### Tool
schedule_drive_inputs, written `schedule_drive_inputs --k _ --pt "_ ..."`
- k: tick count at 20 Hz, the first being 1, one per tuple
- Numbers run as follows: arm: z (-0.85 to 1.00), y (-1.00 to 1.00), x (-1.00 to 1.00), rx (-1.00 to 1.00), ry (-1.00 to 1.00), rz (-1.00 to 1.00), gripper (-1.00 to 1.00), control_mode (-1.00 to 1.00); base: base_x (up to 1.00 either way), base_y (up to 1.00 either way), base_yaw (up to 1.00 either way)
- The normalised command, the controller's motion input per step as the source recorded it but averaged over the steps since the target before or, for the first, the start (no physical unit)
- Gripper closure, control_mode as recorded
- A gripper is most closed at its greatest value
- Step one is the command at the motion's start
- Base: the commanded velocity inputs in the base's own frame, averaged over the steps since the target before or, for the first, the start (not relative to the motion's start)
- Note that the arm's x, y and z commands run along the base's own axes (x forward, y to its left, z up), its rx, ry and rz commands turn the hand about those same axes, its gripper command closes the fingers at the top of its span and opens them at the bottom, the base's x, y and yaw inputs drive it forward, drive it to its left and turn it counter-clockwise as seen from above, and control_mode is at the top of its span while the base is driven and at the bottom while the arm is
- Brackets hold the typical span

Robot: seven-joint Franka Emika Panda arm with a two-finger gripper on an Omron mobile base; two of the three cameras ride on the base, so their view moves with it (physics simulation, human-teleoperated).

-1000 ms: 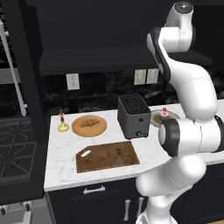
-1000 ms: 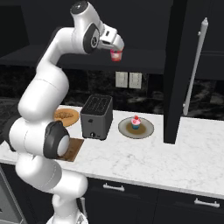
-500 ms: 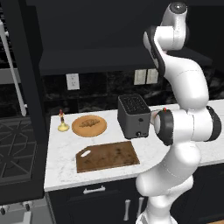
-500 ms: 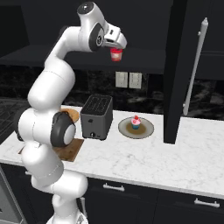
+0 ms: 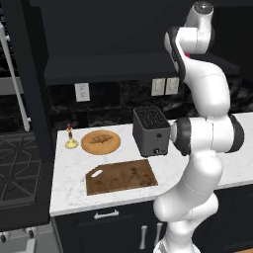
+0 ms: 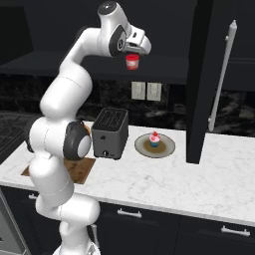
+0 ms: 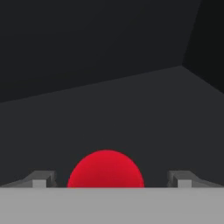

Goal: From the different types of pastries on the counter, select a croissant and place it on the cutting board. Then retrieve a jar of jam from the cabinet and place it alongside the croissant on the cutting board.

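The small red-lidded jam jar (image 6: 132,62) stood high up, on the shelf of the dark black upper wall cabinet (image 6: 164,30), directly under the white arm's two-finger gripper (image 6: 132,56). The jaws were open, not holding the jar; in the hand view its red lid (image 7: 105,169) sat centred between the two finger tips.

The target, a rectangular dark brown wooden cutting board (image 5: 121,176), lay far below and to the arm's left, on the white marble-look surface (image 5: 69,188) in front of the black toaster (image 5: 151,130). The board's long axis ran along the surface edge, handle hole at its left end.

The board was bare. The golden-brown ridged croissant (image 5: 101,139) lay on the round light-wood plate (image 5: 101,143) just behind the board, not on it. The pink-frosted cupcake (image 6: 154,140) was on a plate right of the toaster.

Likely next move: a short move onto the jar, then closing the jaws on it.
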Motion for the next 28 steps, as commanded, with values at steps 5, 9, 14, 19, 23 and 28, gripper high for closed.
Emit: schedule_drive_inputs --k 5,9,14,19,23,28 --pt "0.0 -0.01 0.09 0.0 0.0 0.0 -1.0 -1.0 0.0 0.0 0.0" --pt "-0.04 0.0 0.0 0.0 0.0 0.0 -1.0 -1.0 0.0 0.0 0.0" --pt "-0.15 0.0 0.0 0.0 0.0 0.0 -1.0 -1.0 0.0 0.0 0.0" --pt "-0.23 0.0 0.0 0.0 0.0 0.0 -1.0 -1.0 0.0 0.0 0.0" --pt "-0.17 0.0 0.01 0.0 0.0 0.0 -1.0 -1.0 0.0 0.0 0.0" --pt "-0.18 0.02 0.14 -0.01 0.0 0.01 -1.0 -1.0 0.0 0.0 0.0"
